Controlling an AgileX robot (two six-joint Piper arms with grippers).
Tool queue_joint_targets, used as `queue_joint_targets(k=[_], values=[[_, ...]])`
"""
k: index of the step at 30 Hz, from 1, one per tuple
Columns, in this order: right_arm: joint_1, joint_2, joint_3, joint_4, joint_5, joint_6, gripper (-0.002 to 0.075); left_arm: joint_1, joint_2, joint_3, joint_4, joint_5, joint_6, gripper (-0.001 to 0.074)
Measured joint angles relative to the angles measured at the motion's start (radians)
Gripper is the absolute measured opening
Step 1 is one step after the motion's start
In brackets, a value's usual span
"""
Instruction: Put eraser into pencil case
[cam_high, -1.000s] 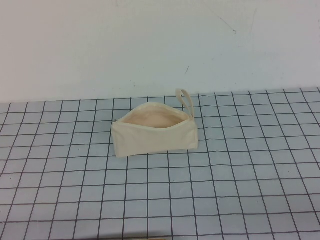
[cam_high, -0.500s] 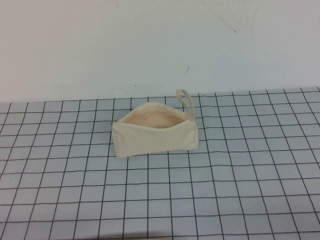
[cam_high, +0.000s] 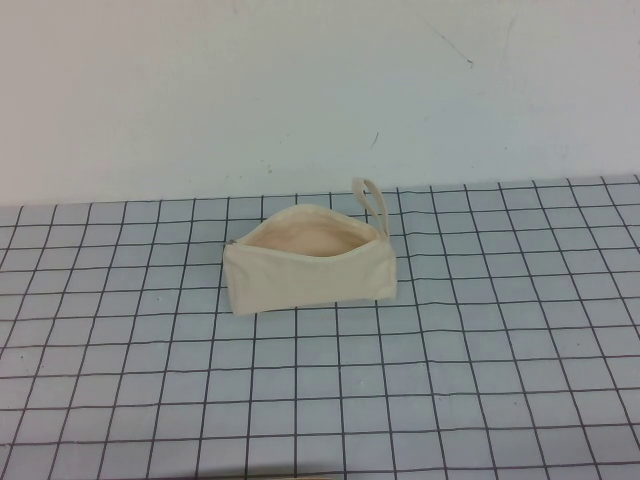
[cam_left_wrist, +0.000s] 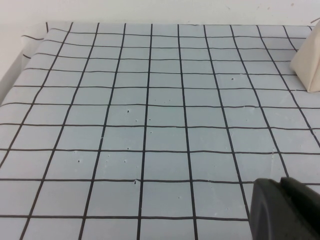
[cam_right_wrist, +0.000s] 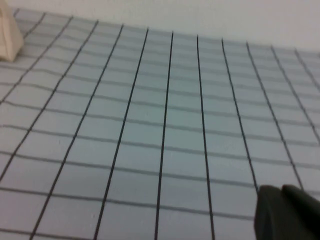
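Midway across the gridded table (cam_high: 480, 340), the pencil case (cam_high: 310, 265) lies unzipped, long axis left-right, mouth up. No eraser shows anywhere. My left gripper (cam_left_wrist: 285, 210) and right gripper (cam_right_wrist: 287, 212) sit low near me; neither's fingers are apart.

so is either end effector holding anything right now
No, both are shut on nothing; a dark edge of the left end effector and right end effector shows. The pencil case sits untouched.
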Motion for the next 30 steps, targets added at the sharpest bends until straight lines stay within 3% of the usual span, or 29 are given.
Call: queue_joint_targets(k=[6, 30], values=[[0.0, 0.0, 0.0, -0.041, 0.056, 0.116, 0.0001, 0.0, 0.0, 0.0, 0.0, 0.0, 0.0, -0.0001], [0.0, 0.0, -0.002, -0.077, 0.066, 0.124, 0.0001, 0.0, 0.0, 0.0, 0.0, 0.0, 0.0, -0.0001]])
